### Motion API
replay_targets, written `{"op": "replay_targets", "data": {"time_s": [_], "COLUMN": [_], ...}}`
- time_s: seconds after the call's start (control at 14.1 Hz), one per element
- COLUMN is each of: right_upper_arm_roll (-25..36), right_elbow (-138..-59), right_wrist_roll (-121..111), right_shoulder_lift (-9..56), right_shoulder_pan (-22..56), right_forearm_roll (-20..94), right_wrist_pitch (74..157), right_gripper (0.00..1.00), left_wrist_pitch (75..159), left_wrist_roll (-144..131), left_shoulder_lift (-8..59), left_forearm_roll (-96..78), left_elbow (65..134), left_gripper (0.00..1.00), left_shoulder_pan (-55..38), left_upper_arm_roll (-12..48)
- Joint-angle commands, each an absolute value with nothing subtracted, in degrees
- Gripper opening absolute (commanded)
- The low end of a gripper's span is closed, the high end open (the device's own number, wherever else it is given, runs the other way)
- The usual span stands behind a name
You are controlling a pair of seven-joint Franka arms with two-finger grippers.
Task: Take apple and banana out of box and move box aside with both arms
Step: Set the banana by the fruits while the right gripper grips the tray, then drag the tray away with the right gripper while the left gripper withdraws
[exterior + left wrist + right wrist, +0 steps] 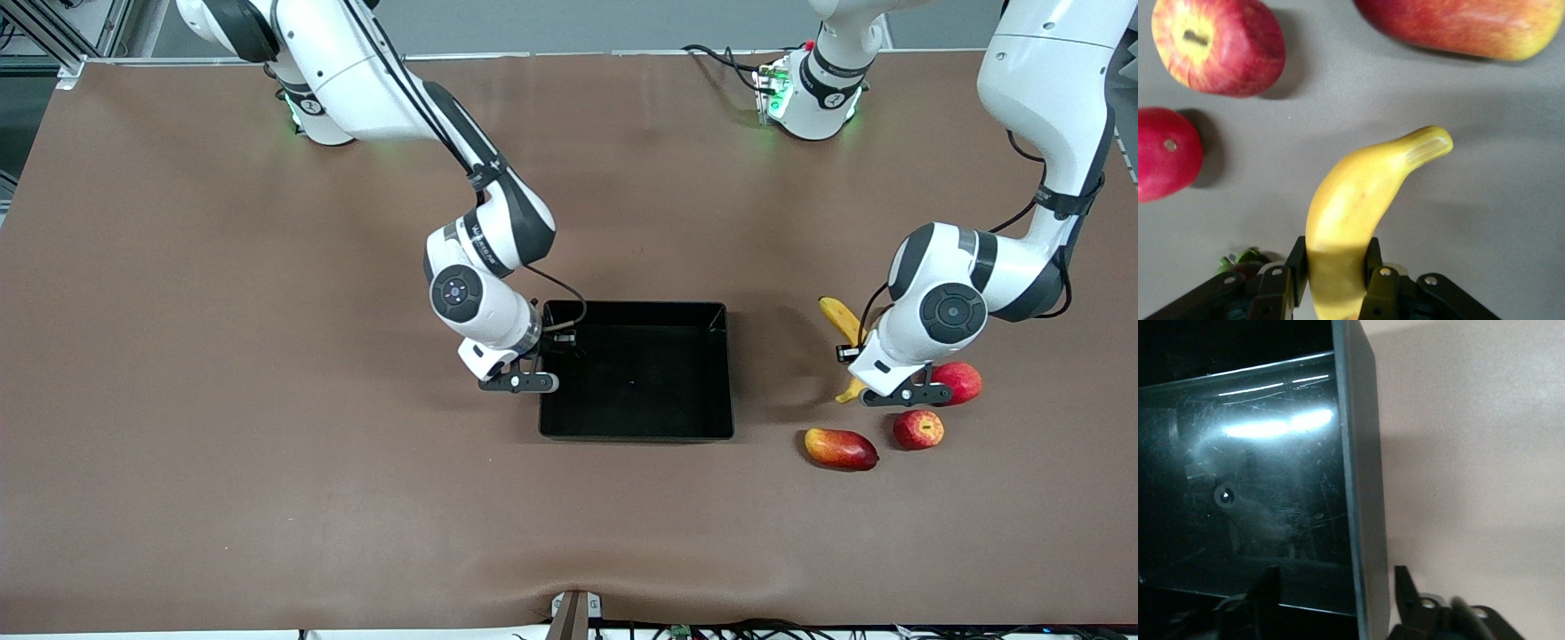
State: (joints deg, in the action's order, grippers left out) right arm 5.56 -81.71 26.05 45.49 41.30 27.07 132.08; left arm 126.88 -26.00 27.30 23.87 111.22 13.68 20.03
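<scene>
The banana [1351, 213] is clamped between the jaws of the left gripper [1336, 273], just above the brown surface [267, 498] at the left arm's end. The apple [918, 429], a plain red fruit [962, 380] and a mango [840, 448] are set close by. The black box [702, 373] is found in the middle. The right gripper [1338, 587] is placed at its wall, with the jaws apart, one on each side of it.

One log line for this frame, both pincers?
left pincer: shut on banana | right pincer: open, straddling box wall | box: empty | apple: on table
</scene>
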Motion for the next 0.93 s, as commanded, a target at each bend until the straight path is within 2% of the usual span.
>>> {"op": "replay_targets", "data": {"time_s": [0.0,0.14,0.36,0.57,0.71,0.85], "right_upper_arm_roll": [6.0,6.1,6.3,6.7,6.9,7.1], "right_elbow": [-79.0,-77.9,-73.4,-73.7,-73.7,-74.2], "right_wrist_roll": [29.4,29.3,29.4,28.1,25.2,21.6], "right_shoulder_lift": [46.3,45.9,44.8,41.4,39.1,36.3], "right_shoulder_pan": [40.7,39.9,36.9,33.2,30.3,26.6], "right_forearm_roll": [26.0,26.0,25.5,25.4,25.4,25.2], "right_wrist_pitch": [130.4,126.9,115.7,111.5,105.7,99.1], "right_gripper": [0.0,0.0,0.0,0.0,0.0,0.0], "left_wrist_pitch": [128.3,128.4,128.6,130.9,131.0,131.0], "left_wrist_roll": [-28.9,-29.0,-29.0,-29.0,-28.9,-28.9], "left_shoulder_lift": [28.0,28.4,29.3,30.9,31.9,32.9], "left_forearm_roll": [24.9,25.1,25.3,25.5,25.7,25.7], "left_elbow": [112.1,112.1,111.8,111.4,110.5,109.3], "left_gripper": [0.0,0.0,0.0,0.02,0.2,0.55], "left_shoulder_pan": [14.8,14.9,15.3,17.3,17.3,17.3], "left_upper_arm_roll": [20.6,20.5,20.0,20.0,20.0,20.0]}}
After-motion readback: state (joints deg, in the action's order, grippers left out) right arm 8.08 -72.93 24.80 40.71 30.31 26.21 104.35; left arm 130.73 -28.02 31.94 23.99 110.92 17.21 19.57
